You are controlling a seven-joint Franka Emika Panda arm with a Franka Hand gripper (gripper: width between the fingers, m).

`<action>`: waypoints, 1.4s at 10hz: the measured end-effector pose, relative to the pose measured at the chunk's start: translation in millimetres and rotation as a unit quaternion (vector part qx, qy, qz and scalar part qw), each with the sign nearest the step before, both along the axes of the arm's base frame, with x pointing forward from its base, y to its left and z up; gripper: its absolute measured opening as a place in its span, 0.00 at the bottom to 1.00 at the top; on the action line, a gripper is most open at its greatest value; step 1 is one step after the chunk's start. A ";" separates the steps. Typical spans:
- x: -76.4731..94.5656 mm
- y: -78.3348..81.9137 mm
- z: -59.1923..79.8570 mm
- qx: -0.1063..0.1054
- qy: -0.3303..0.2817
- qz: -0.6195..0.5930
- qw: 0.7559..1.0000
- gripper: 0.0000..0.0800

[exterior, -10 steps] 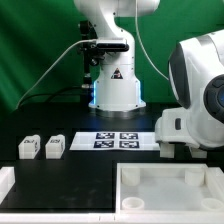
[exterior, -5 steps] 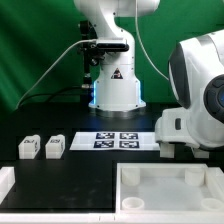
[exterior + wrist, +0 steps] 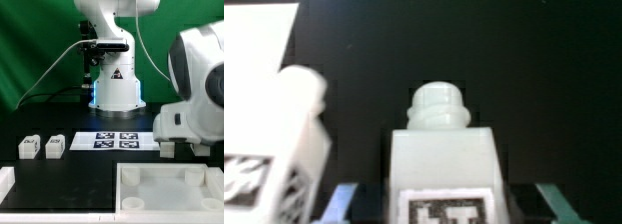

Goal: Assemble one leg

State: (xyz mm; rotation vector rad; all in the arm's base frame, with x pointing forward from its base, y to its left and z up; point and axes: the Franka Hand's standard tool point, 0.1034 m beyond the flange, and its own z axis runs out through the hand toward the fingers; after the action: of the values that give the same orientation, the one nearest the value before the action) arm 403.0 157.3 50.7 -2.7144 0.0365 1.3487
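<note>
In the wrist view a white leg (image 3: 441, 150) with a rounded knob on its end and a black-and-white tag on its face lies between my gripper's (image 3: 445, 205) fingers. The gripper is closed on the leg: a blue fingertip (image 3: 345, 200) and a teal one stand on either side of the leg with dark pads against it. A second leg (image 3: 283, 140) lies just beside it. In the exterior view my arm fills the right side, my gripper (image 3: 167, 148) sits low over the table there, and only the lower parts of both these legs show. Two more legs (image 3: 28, 148) (image 3: 54, 147) stand at the left.
The marker board (image 3: 115, 139) lies in the middle of the black table before the robot base (image 3: 115, 85). The large white tray-like panel (image 3: 165, 172) lies at the front right. Another white part (image 3: 5, 180) shows at the front left edge.
My arm has risen a little and looms larger. The legs at the left and the panel have not moved.
</note>
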 end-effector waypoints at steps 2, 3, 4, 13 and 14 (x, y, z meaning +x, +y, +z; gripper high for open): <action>34.4 -13.1 29.5 0.008 -0.086 -0.008 0.996 0.36; 41.2 -20.8 43.1 0.006 -0.150 -0.014 0.989 0.36; 45.3 -24.4 50.8 0.000 -0.209 -0.021 0.978 0.36; 164.4 -18.9 106.2 0.008 -0.612 -0.035 0.790 0.36; 159.2 -16.8 103.7 0.015 -0.648 -0.041 0.760 0.36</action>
State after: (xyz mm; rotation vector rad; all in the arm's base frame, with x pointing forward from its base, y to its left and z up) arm 562.2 140.5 154.3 -2.8881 0.0113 -0.7290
